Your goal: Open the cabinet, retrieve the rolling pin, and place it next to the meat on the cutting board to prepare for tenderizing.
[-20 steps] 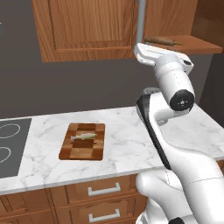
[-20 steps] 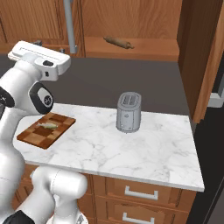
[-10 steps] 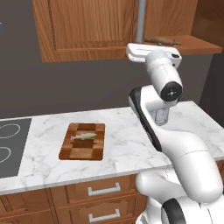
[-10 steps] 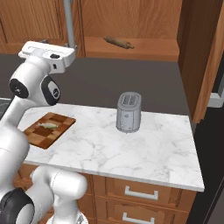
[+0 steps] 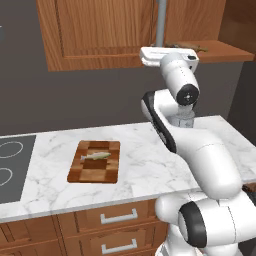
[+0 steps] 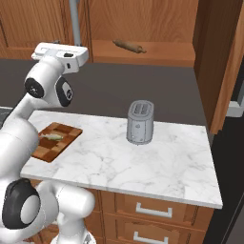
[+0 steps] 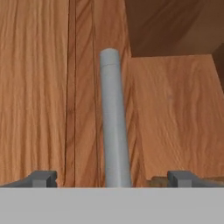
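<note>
Edging toward the cabinet (image 5: 100, 30), the arm has kept its hand over the last second at about the height of the cabinet's lower edge, and the hand now lies level beside the grey bar handle (image 5: 161, 22). In the hand view that handle (image 7: 114, 127) runs straight up the middle, with the gripper (image 7: 113, 178) spread wide and one fingertip (image 7: 41, 178) on either side of it, apart from the bar and gripping nothing.

One cabinet door already stands open on the right, baring the shelf (image 6: 143, 57) where the rolling pin (image 6: 129, 46) lies untouched. The meat (image 5: 96, 156) rests on the cutting board (image 5: 95, 162) on the tabletop, well apart from the pin, and a toaster (image 6: 140, 122) stands further along.

Judging from this, the retrieval has not begun: the hand looks lined up on the handle rather than on the pin, so either closing on the bar or shifting sideways toward the shelf seems likely next.
</note>
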Tool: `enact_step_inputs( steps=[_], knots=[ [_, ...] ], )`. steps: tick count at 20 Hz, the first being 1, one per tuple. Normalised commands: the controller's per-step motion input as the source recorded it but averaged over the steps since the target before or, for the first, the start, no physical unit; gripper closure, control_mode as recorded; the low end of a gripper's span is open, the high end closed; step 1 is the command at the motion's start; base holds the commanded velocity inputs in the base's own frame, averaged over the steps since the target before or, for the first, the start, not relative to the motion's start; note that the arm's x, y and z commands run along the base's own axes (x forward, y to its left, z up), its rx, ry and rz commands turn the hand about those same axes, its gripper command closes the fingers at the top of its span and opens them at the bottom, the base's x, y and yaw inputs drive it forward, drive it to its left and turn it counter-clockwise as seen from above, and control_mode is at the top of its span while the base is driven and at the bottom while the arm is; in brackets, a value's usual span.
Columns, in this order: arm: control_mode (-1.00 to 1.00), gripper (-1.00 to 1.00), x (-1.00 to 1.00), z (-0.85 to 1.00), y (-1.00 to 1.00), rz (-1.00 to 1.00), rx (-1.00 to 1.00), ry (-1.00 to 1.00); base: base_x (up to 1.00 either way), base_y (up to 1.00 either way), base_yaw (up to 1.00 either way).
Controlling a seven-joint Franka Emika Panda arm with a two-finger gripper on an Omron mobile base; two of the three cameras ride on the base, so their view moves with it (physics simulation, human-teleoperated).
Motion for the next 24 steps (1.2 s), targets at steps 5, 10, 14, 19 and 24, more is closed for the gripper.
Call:
enact_step_inputs(
  steps=[5, 10, 14, 19, 24],
  knots=[
    [-1.00, -1.00, 0.45, -0.01, 0.00, 0.01, 0.00, 0.00, 0.00, 0.00, 0.00],
    [-1.00, -1.00, 0.44, -0.01, 0.00, 0.01, 0.00, 0.00, 0.00, 0.00, 0.00],
    [-1.00, -1.00, 0.47, -0.03, 0.00, 0.02, 0.00, 0.00, 0.00, 0.00, 0.00],
    [-1.00, 1.00, 0.49, -0.10, 0.00, 0.02, 0.00, 0.00, 0.00, 0.00, 0.00],
    [-1.00, 1.00, 0.27, -0.15, 0.09, 0.02, -0.01, 0.00, 0.00, 0.00, 0.00]
  ],
)
